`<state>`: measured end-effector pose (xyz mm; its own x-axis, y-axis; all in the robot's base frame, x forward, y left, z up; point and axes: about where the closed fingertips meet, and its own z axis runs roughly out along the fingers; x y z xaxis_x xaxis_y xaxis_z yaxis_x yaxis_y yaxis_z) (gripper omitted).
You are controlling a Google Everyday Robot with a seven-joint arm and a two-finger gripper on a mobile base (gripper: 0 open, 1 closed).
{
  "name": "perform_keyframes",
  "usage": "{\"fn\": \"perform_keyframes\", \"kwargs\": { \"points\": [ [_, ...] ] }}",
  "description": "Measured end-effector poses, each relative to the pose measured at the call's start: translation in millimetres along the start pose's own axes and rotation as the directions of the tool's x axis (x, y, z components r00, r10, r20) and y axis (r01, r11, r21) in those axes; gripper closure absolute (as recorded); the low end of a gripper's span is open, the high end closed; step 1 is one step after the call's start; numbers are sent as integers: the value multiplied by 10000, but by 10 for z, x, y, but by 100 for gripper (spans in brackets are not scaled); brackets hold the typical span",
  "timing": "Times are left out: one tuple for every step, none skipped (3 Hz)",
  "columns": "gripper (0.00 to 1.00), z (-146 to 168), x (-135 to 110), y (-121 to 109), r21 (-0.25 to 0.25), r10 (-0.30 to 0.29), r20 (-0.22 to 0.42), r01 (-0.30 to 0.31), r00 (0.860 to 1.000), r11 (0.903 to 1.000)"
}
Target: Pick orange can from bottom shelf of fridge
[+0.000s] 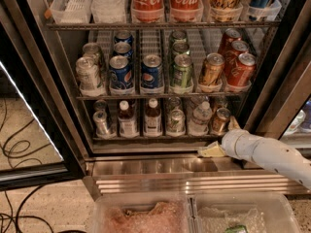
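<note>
Hovering gripper [222, 138], fingers spread, gripping nothing; just beside orange can [219, 121], bottom shelf [146, 138]

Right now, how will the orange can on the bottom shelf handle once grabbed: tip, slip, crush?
The orange can is slim and upright, so a nudge probably tips it toward the clear bottle beside it. Its smooth metal sides likely slip, and the thin walls may dent. The claw sits just below and right of it.
</note>
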<state>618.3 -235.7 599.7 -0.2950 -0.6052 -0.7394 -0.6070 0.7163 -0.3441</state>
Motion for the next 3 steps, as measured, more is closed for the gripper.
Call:
{"fn": "perform_keyframes", "kwargs": {
  "points": [
    [0,-14,-21,-9,5,88,65,-88,9999,10000],
    [0,-11,92,-130,341,1688,1019,-1730,9804,9843],
    [0,-11,91,-130,342,1681,1023,-1724,9804,9844]
  ]
}}
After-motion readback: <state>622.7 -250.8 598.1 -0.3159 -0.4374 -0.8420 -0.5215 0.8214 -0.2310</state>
